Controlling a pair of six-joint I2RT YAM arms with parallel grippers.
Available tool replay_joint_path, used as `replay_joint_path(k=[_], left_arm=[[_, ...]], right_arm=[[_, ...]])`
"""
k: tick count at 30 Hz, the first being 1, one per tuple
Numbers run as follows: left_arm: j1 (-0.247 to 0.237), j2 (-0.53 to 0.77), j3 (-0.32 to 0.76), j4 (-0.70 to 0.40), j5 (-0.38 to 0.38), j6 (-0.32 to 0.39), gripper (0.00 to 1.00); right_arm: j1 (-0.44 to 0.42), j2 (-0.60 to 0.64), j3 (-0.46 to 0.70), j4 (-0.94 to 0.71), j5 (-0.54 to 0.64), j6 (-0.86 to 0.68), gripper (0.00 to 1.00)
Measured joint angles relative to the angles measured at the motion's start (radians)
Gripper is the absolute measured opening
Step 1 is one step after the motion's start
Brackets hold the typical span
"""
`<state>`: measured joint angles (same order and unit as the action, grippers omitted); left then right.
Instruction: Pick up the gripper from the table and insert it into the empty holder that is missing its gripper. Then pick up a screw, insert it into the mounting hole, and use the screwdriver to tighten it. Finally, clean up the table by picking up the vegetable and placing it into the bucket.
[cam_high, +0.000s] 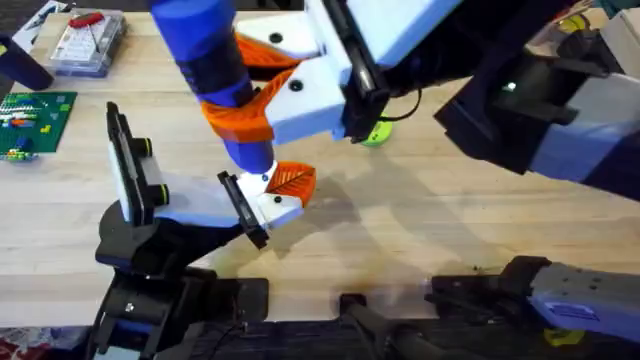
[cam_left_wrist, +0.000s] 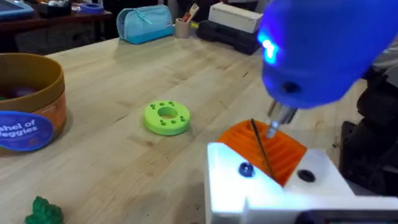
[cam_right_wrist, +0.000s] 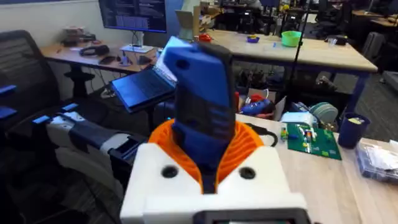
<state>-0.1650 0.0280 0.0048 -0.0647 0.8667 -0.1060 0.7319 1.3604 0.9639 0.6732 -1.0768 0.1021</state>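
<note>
Right gripper (cam_high: 240, 112) is clamped on the screwdriver (cam_high: 212, 55), its orange pads (cam_high: 245, 125) pressed against the blue barrel; the right wrist view shows the same grasp (cam_right_wrist: 205, 158) on the barrel (cam_right_wrist: 202, 93). That arm reaches in from 3 o'clock across the middle of the table (cam_high: 420, 230). The screwdriver stands nearly upright, its thin tip (cam_left_wrist: 273, 124) just above the white face of the holder that carries the gripper (cam_high: 293, 180), the orange ribbed piece, just left of the table's centre. On the holder's white face (cam_left_wrist: 224, 186) a small dark-blue dot (cam_left_wrist: 245, 169) may be a screw head, though I cannot be sure; a dark hole (cam_left_wrist: 305, 176) lies beside it. The left arm (cam_high: 130, 300) rises from 7 o'clock; whether its gripper is open or closed I cannot tell. A bright-green disc (cam_high: 375, 133) lies at 2 o'clock from the holder. The bucket (cam_left_wrist: 31, 99) stands well apart from the disc (cam_left_wrist: 166, 118), and the vegetable (cam_left_wrist: 43, 211) lies on the wood near the bucket.
</note>
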Motion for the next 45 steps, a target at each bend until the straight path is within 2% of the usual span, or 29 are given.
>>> replay_joint_path(k=[26,45], left_arm=[[0.000,0.000,0.000,0.000,-0.003,0.000,0.011],[0.000,0.000,0.000,0.000,-0.003,0.000,0.011]], right_arm=[[0.003,0.009,0.000,-0.016,0.006,-0.006,0.062],[0.003,0.060,0.000,-0.020,0.014,-0.001,0.062]])
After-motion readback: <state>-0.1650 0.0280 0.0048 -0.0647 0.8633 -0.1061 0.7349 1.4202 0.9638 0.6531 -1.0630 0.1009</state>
